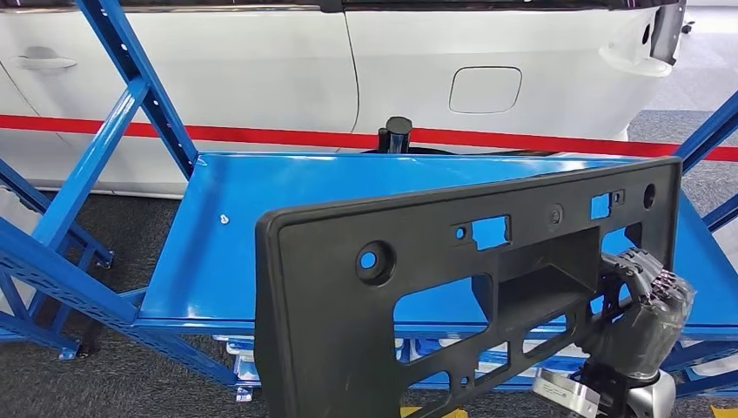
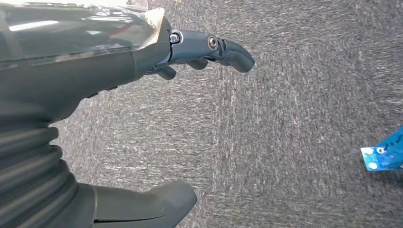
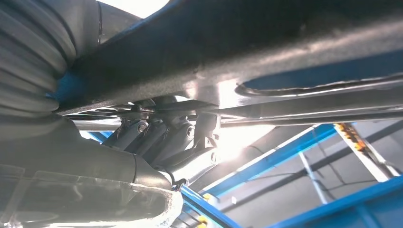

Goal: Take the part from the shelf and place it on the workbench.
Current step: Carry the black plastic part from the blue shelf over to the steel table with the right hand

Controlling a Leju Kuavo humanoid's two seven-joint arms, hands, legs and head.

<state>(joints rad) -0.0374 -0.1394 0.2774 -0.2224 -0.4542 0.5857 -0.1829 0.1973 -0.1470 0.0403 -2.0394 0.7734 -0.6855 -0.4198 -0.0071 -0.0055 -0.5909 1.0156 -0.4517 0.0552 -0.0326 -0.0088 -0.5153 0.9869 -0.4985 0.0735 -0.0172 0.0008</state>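
On the left, the left hand (image 2: 199, 52) hung over grey, coarse-woven carpet with its fingers apart and nothing in them. Further left to centre in the head view, the blue steel shelf (image 1: 261, 218) offered a smooth, glossy deck framed by perforated uprights, with a white car (image 1: 261, 70) behind it. In front of that deck rode the part, a black plastic license plate bracket (image 1: 435, 305): a broad, matte, finely grained panel with rounded corners, round holes and rectangular cut-outs, tilted up toward its right end and already off the shelf surface. At its right edge the right hand (image 1: 640, 305) gripped it, fingers curled around a rib through one opening; the right wrist view showed those fingers (image 3: 161, 137) pressed under the moulding.

The step in hand looked like the carry toward the bench. Held from one end, the long panel would likely lever and sag, so a firm grip, a slow turn and keeping its free left corner away from the uprights seemed wise.
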